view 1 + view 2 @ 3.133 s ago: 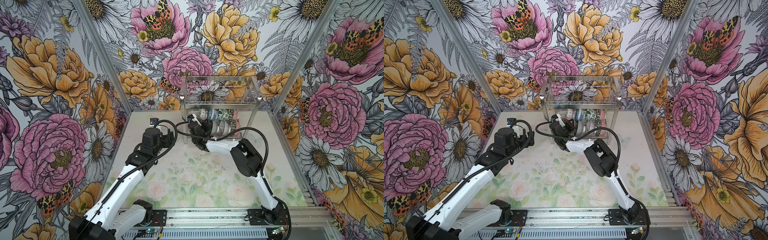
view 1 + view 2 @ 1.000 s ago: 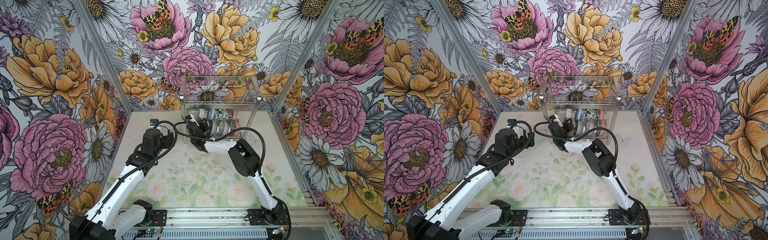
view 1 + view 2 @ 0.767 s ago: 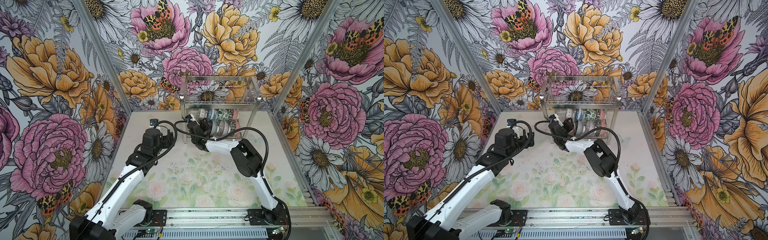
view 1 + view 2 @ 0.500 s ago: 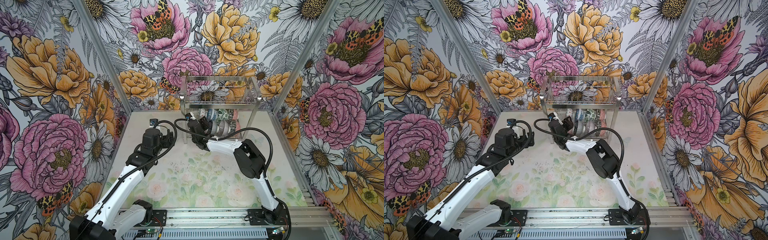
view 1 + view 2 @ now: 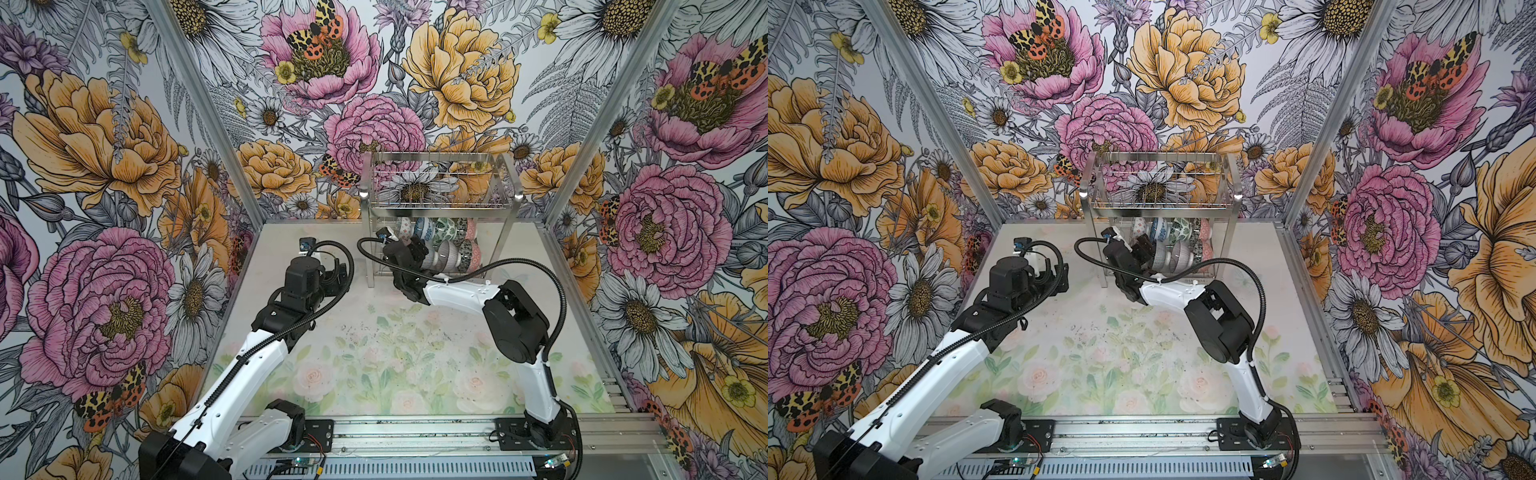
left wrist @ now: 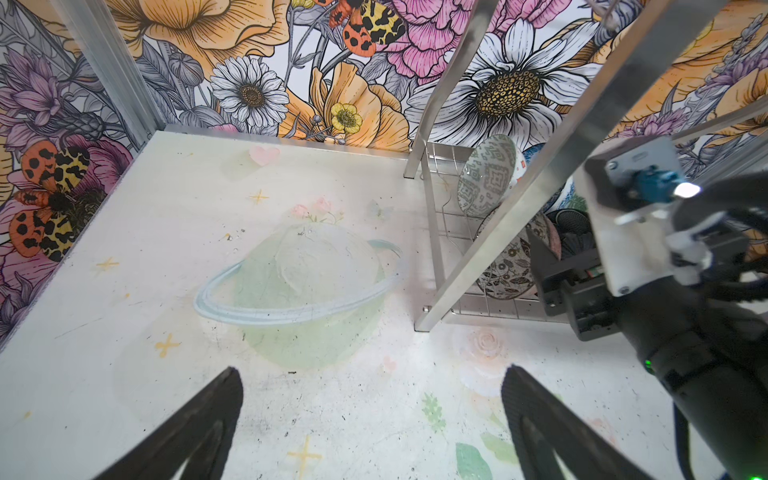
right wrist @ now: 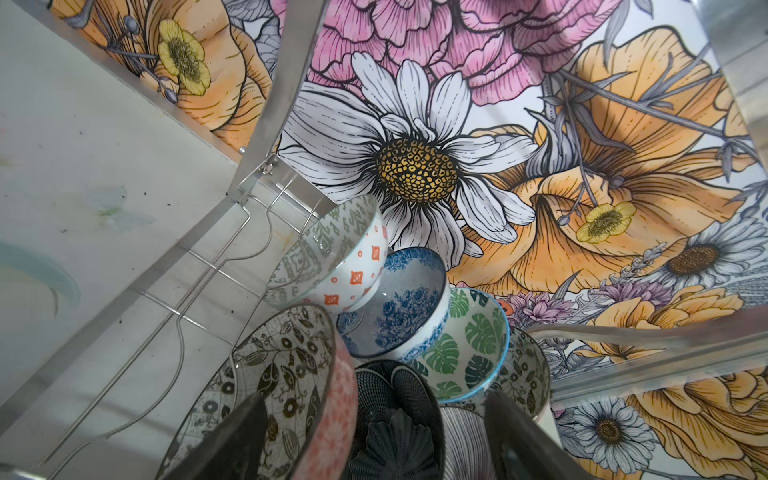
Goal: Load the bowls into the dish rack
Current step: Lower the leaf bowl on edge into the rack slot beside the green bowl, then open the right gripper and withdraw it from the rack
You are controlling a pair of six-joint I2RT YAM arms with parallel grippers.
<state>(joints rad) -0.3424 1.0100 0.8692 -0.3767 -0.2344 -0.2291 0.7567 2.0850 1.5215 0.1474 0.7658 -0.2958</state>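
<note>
Floral-print tabletop [image 5: 395, 353] between flowered walls [image 5: 104, 166], metal rail [image 5: 415, 432] in front.

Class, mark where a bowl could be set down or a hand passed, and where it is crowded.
Free: table before the rack, around the left pincer; top shelf; bare dividers beside the bowls. Crowded: bottom shelf, bowls packed around the right pincer.

Two-tier steel wire rack [image 5: 436, 203] upright at the desk's far edge, right of middle. Bowls [image 5: 441, 242] crowded on edge along its lower shelf in two rows, leaning together: orange-dotted white [image 7: 353, 266], blue floral [image 7: 407, 309], green leaf [image 7: 471, 340], black-leaf with pink outside [image 7: 284, 365], dark ribbed [image 7: 390, 415].
</note>
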